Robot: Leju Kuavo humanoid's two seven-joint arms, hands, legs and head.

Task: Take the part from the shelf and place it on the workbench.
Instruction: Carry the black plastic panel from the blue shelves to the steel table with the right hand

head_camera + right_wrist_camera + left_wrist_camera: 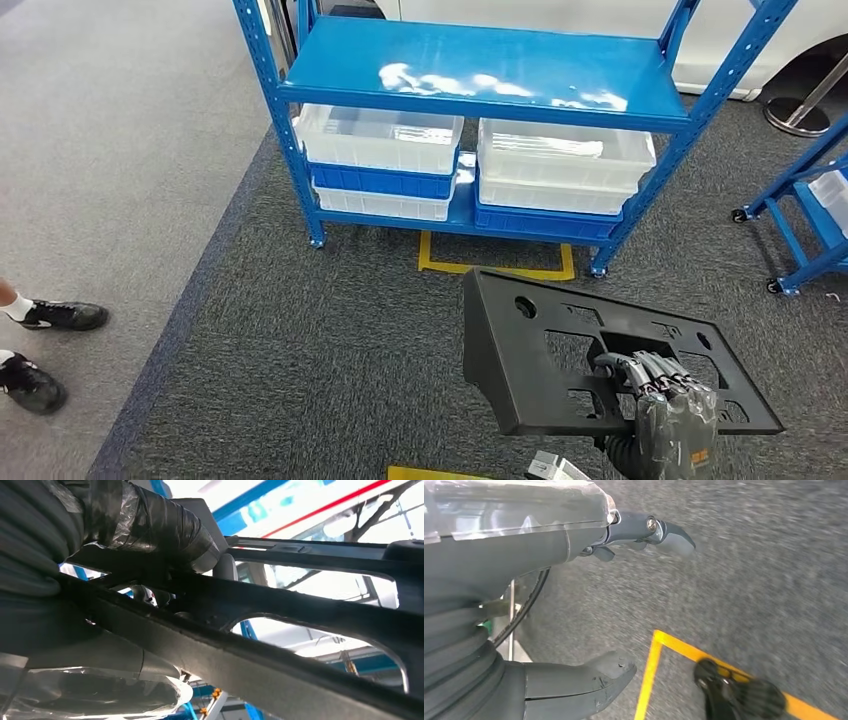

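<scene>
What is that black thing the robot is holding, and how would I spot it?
Find the blue shelf with its white bins. On the near side of it, over the grey carpet, the robot's right hand grips a flat black plastic part. Nothing else here is black and full of cut-out holes.

The part (pixel 560 350) looks like matt black moulded plastic. The shelf (pixel 480 70) is glossy blue painted metal that throws back light. Its bins (pixel 385 140) are translucent white plastic. The floor (pixel 330 340) is rough grey speckled carpet marked with smooth yellow tape (pixel 495 268).
</scene>
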